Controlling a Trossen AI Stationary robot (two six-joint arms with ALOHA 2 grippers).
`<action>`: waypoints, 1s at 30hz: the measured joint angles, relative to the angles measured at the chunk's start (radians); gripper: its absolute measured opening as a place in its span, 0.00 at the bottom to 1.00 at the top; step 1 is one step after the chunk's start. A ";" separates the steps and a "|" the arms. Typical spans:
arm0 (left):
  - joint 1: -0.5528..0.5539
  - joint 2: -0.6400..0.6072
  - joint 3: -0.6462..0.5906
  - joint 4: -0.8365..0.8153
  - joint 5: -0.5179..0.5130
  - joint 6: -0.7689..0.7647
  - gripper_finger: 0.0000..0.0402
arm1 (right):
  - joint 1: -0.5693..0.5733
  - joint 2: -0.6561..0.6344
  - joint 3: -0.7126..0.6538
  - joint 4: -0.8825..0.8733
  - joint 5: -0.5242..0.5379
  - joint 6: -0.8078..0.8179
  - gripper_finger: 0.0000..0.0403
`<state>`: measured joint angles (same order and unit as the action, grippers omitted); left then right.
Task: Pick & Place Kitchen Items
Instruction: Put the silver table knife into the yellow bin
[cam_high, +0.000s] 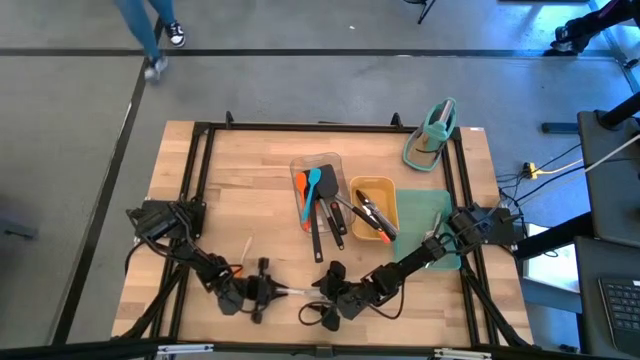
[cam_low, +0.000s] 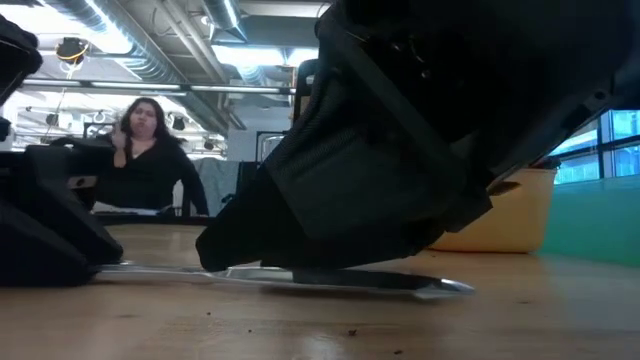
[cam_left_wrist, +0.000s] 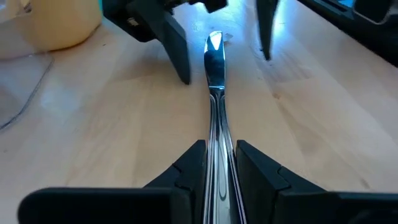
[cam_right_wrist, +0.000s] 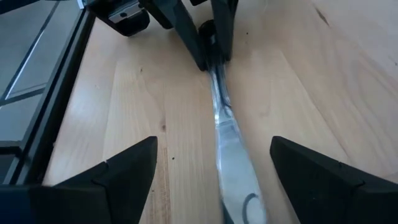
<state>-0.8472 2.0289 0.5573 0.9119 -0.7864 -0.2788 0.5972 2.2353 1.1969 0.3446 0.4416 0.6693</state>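
Note:
A shiny steel table knife (cam_high: 292, 291) lies along the table's near edge, handle toward the left. My left gripper (cam_high: 268, 291) is shut on its handle. My right gripper (cam_high: 318, 300) is open, its two fingers (cam_right_wrist: 127, 168) standing wide on either side of the blade (cam_right_wrist: 233, 155) without touching it. The left wrist view shows the blade's rounded end (cam_left_wrist: 214, 46) between the right gripper's fingers (cam_left_wrist: 177, 53). In the low view the knife (cam_low: 330, 279) runs about level, just at the tabletop, under the dark arms. My left gripper pinches the knife's handle (cam_left_wrist: 217, 140) between its two fingers (cam_left_wrist: 194, 163). The fingers come in low and slanting from the table's left and lie along the knife. The knife juts out ahead of them, about level; whether its blade end rests on the wood I cannot tell.
Behind the grippers a clear tray (cam_high: 300, 163) holds orange, blue and black spatulas, and a yellow tray (cam_high: 388, 190) holds tongs. A teal stand (cam_high: 432, 135) sits at the far right corner beside a teal mat (cam_high: 425, 212). A person (cam_low: 145, 160) is upright beyond the table.

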 joint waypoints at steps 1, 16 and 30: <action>0.001 0.000 0.000 0.000 -0.002 0.001 0.18 | 0.000 0.000 0.000 0.001 0.000 0.000 0.79; 0.016 -0.007 0.003 0.045 -0.006 0.074 0.18 | -0.002 -0.003 0.000 -0.026 -0.008 0.060 0.79; 0.011 -0.035 0.008 0.035 -0.027 0.095 0.18 | -0.006 -0.004 -0.001 -0.035 -0.015 0.112 0.59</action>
<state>-0.8360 1.9938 0.5652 0.9465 -0.8135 -0.1841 0.5907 2.2311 1.1960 0.3097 0.4266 0.7817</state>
